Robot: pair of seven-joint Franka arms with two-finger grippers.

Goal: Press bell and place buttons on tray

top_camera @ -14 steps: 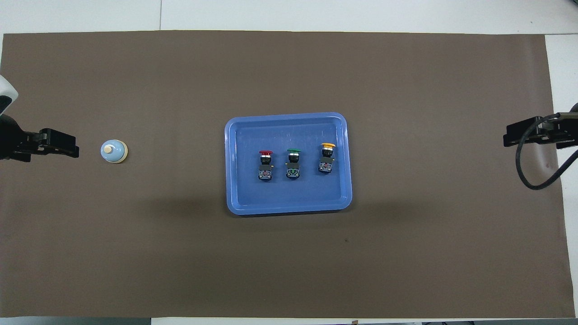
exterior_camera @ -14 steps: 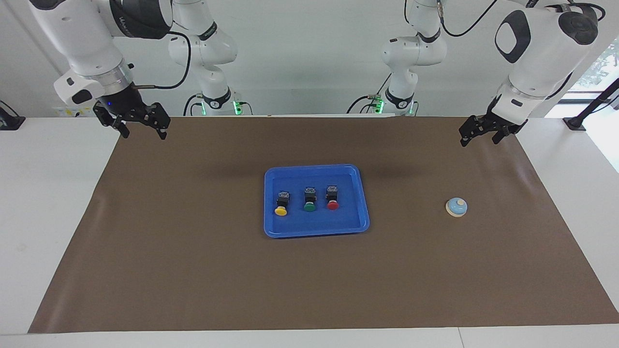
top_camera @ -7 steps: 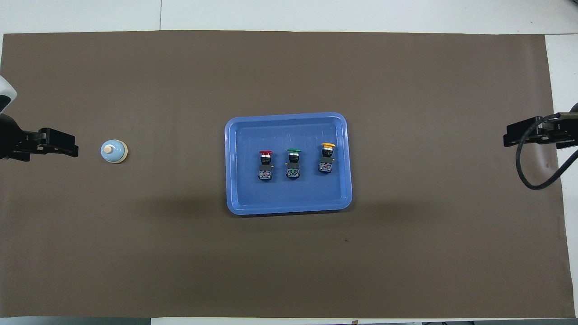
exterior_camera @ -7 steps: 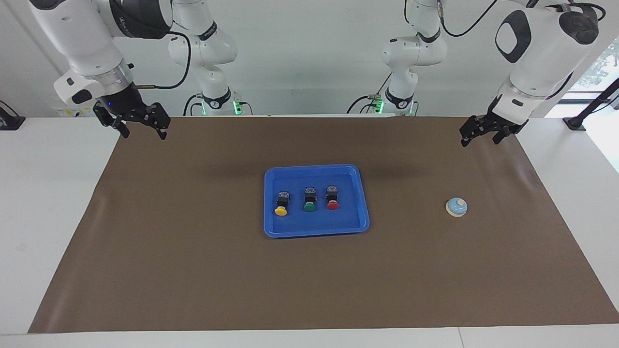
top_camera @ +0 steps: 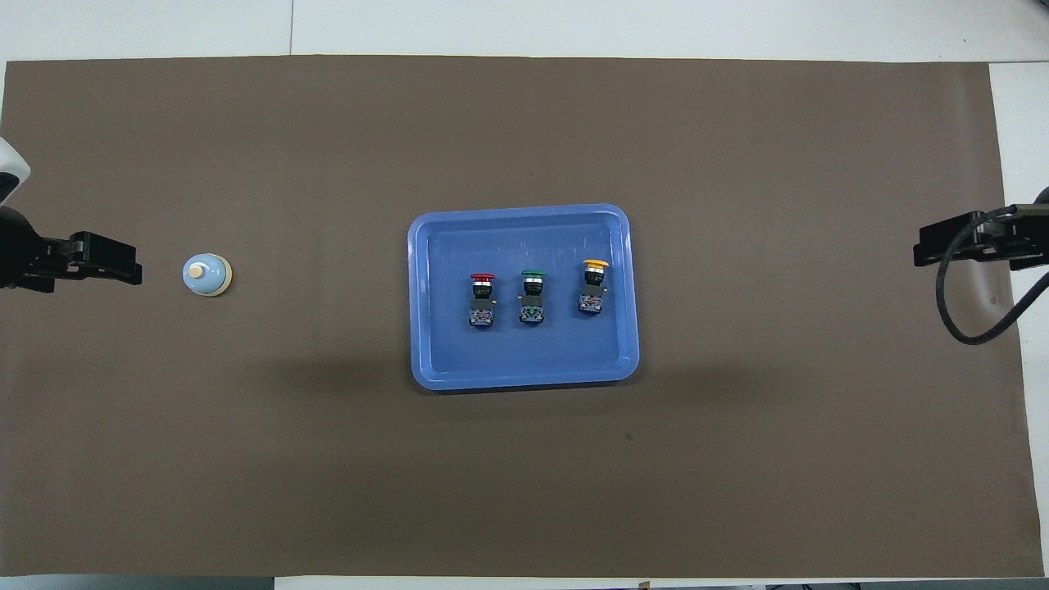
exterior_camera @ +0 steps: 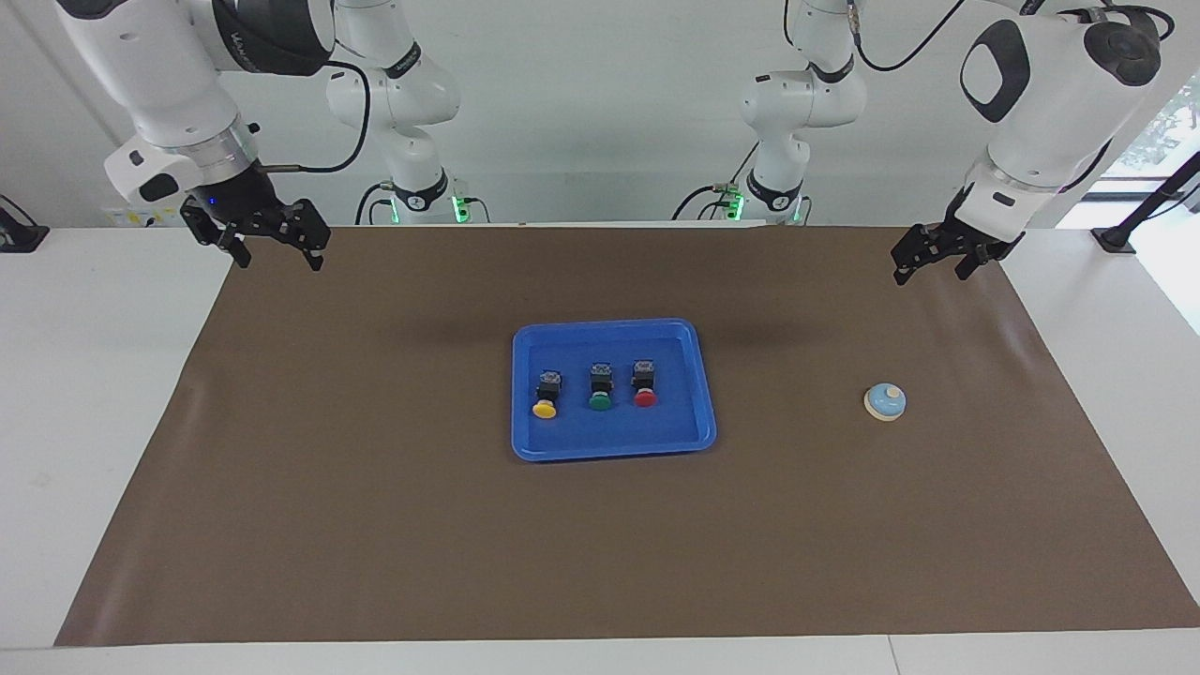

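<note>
The blue tray lies mid-table on the brown mat. Three buttons lie in a row inside it: yellow, green and red. The light blue bell stands on the mat toward the left arm's end. My left gripper hangs open and empty over the mat near that end, apart from the bell. My right gripper hangs open and empty over the mat's edge at the right arm's end.
The brown mat covers most of the white table. A black cable loops from the right wrist above the mat.
</note>
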